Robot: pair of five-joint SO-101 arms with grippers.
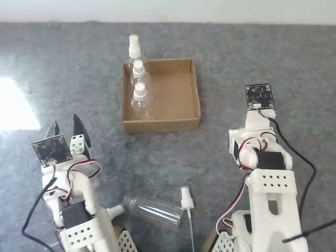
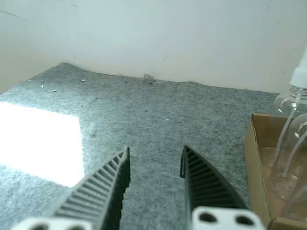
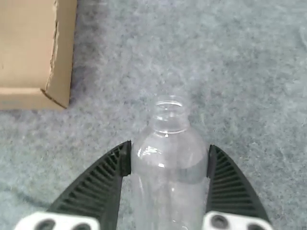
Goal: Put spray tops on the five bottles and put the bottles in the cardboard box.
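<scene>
**Uncapped bottle in right fingers, three capped at box**

Right gripper (image 3: 168, 154) sits lowest in my feed. Its fingers are pressed against both sides of a bare bottle (image 3: 168, 182), which is upright with an open neck and no sprayer. That bottle stands on the grey mat (image 1: 262, 47), near a box (image 3: 29, 48) corner.

Left gripper (image 1: 65, 124) hovers over the mat left of the box (image 1: 197, 89), fingers spread moderately, nothing between them.

I count two capped bottles (image 1: 140, 100) inside the box along its left wall. A third bottle (image 1: 135, 48) stands at the far-left corner; I cannot tell if it is inside or just behind.

Between the arm bases a lying bottle (image 1: 155, 210) rests on its side. A spray top (image 1: 186, 198) lies just beside it, tube pointing toward the near edge.
</scene>
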